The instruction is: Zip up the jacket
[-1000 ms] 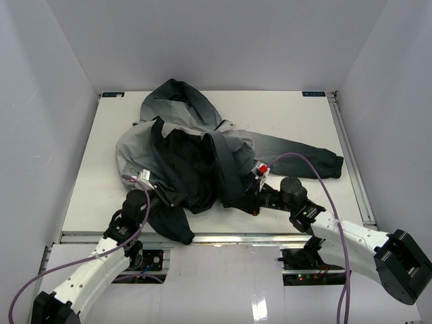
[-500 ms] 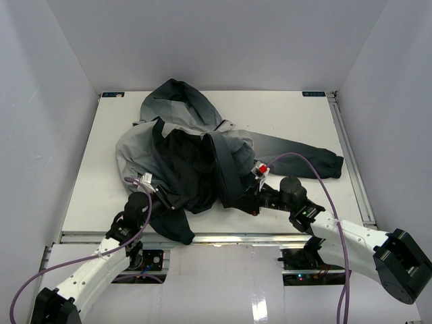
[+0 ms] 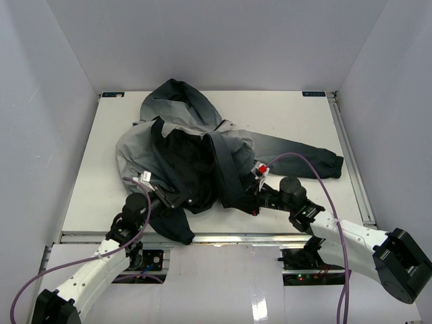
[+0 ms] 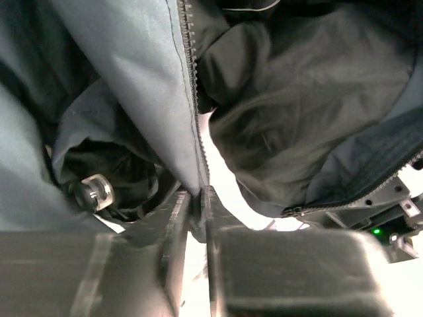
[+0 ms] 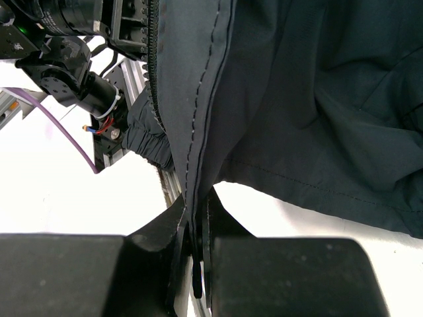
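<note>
The jacket point(image 3: 196, 145) lies open on the white table, hood at the back, black lining up, one grey-to-charcoal sleeve point(image 3: 304, 156) stretched to the right. My left gripper point(image 3: 167, 197) is shut on the jacket's left front edge near the hem; in the left wrist view the zipper teeth point(image 4: 192, 86) run down into the closed jaws point(image 4: 200, 201). My right gripper point(image 3: 247, 201) is shut on the right front edge point(image 5: 198, 132) near its bottom, the stitched edge pinched between the fingers point(image 5: 197, 224).
The table's near edge with a metal rail point(image 3: 223, 237) lies just below both grippers. A second sleeve cuff point(image 3: 182, 233) hangs at that edge. Grey walls enclose the table on three sides. A purple cable point(image 3: 317, 172) loops over the right arm.
The left gripper has barely moved. The right gripper has barely moved.
</note>
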